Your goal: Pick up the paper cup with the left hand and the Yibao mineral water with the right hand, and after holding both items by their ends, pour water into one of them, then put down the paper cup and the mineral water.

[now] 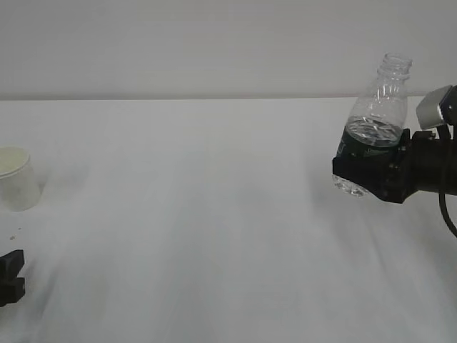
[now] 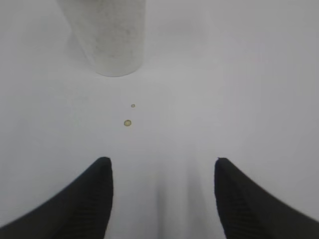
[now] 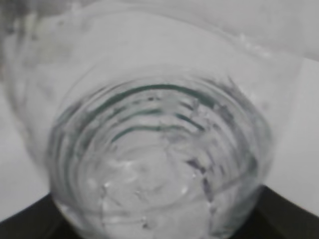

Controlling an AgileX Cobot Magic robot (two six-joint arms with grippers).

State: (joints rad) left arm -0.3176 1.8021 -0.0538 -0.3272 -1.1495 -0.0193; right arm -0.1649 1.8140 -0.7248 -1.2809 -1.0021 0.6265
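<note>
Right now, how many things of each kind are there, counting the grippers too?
Paper cup: 1
Water bottle: 1
Grippers: 2, left with open jaws, right holding the bottle
Total: 4

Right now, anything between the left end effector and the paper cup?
Only two small yellowish droplets on the bare white table, seen in the left wrist view between the open left end effector and the paper cup.

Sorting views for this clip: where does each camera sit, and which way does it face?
Exterior: slanting down across the white table; right gripper holds the bottle aloft, left gripper at the edge.
Left wrist: looks past open black fingers to the paper cup.
Right wrist: looks along the gripper, close on the bottle's ribbed body.
Shared: exterior and left wrist both show the cup; exterior and right wrist, the bottle.
</note>
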